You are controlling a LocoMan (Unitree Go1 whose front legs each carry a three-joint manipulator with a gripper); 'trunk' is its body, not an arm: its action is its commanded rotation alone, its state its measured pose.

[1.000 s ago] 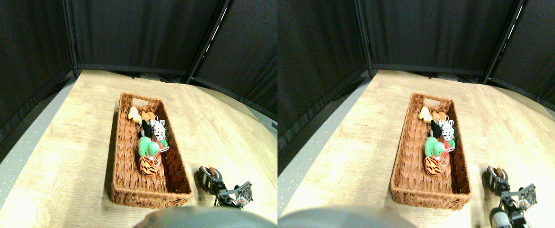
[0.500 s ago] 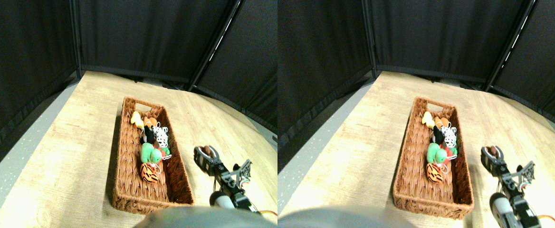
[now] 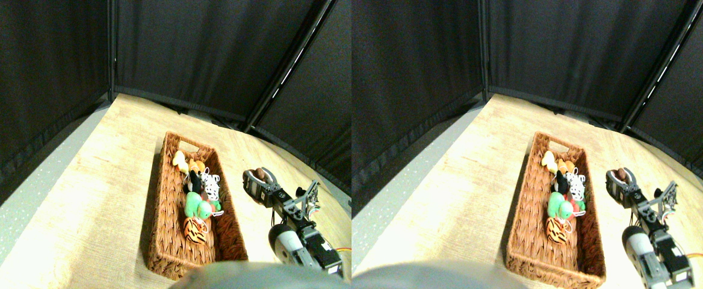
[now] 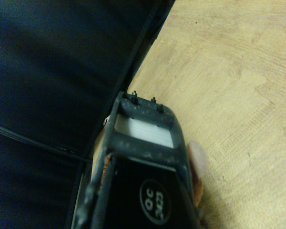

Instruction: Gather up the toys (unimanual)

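A long brown wicker basket (image 3: 164, 198) lies on the wooden table and holds several toys in a row: a striped tiger (image 3: 195, 229), a green one (image 3: 195, 206), a black-and-white spotted one (image 3: 210, 188) and a yellow one (image 3: 179, 159) at the far end. My right gripper (image 3: 261, 179) hangs above the table, just right of the basket's middle. It is shut on a small brownish-pink toy (image 3: 259, 174). In the wrist view that toy (image 4: 197, 162) bulges out pale pink beside the dark jaw frame.
Black curtains (image 3: 195, 54) close off the table's far and right edges, and one (image 4: 52, 71) fills half of the wrist view. Grey floor (image 3: 20, 198) runs along the table's left edge. My arm (image 3: 300, 241) crosses the lower right corner.
The camera has tilted and shifted. My right gripper has risen off the table and moved from beside the basket's near end to beside its middle, still holding the small toy.
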